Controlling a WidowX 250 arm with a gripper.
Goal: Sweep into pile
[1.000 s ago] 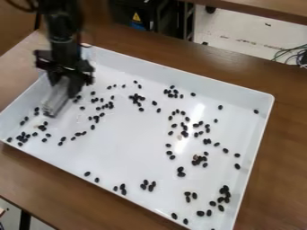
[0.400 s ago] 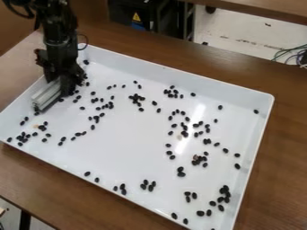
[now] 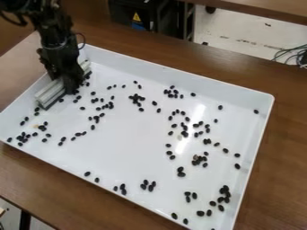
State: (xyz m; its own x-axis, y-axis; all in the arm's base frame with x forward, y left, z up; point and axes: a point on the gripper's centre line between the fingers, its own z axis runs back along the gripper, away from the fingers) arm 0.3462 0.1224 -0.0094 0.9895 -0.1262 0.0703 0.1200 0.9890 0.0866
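Observation:
The black gripper [image 3: 69, 81] hangs over the upper left corner of the white tray, shut on a pale, ribbed bar-shaped sweeper [image 3: 50, 93]. The sweeper lies at a slant along the tray's left wall, its lower end near the tray floor. Dark beans [image 3: 137, 97] are scattered over the tray in loose clusters. Several lie close beside the sweeper and gripper; others are at the lower left, the middle, the right and along the front edge. A bean cluster [image 3: 224, 193] sits at the lower right.
The tray [image 3: 180, 72] has raised walls all round and stands on a brown wooden table [image 3: 287, 148]. Behind it are a black case with a warning label [image 3: 137, 17] and some cables [image 3: 294, 56] at the upper right.
The gripper and sweeper first shifted left toward the tray wall; the sweeper has since turned to lie more along that wall. Beans further right have not moved.

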